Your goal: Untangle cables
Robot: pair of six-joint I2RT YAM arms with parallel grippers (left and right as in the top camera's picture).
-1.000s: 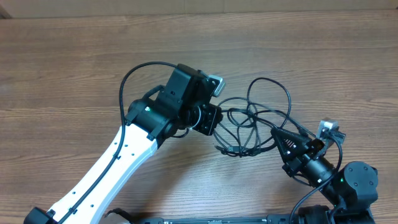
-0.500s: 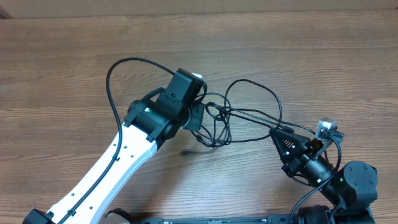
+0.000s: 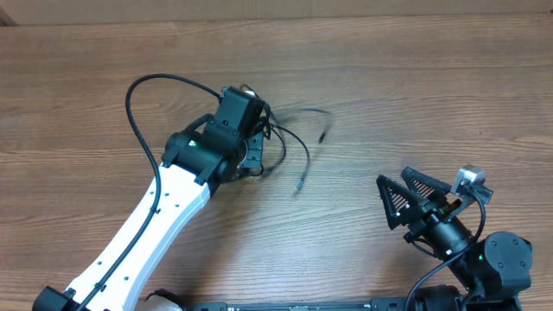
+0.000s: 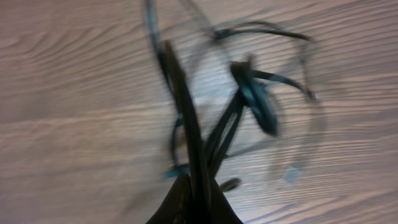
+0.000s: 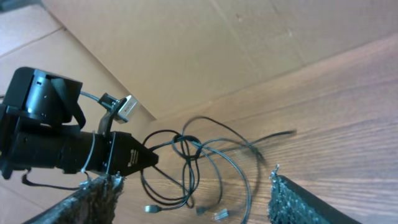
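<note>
- The left end effector (image 5: 151,158) is clamping the cables (image 4: 256,99) between its fingers. The loose ends are trailing over the counter (image 3: 432,86) toward the right.
- The right end effector (image 3: 394,176) is standing spread wide and gripping nothing, well apart from the cords.
- The cords are showing smeared in the overhead and left wrist views, so it is hard to tell how many strands are sitting inside the pinch. It is probably more than one.
- The right wrist view is showing loops crossing just beyond the left fingertips, so the tangle is looking unresolved.
- Risk: with only one arm gripping, any pull is likely dragging the whole bundle along rather than separating it. It could also be tightening the crossing.
- Risk: the free plug ends are lying unrestrained. One may be catching on a loop, or on the left arm's own thick cable, as the bundle swings.
- Risk: such thin cords may be slipping out of the pinch under a quick swing.
</note>
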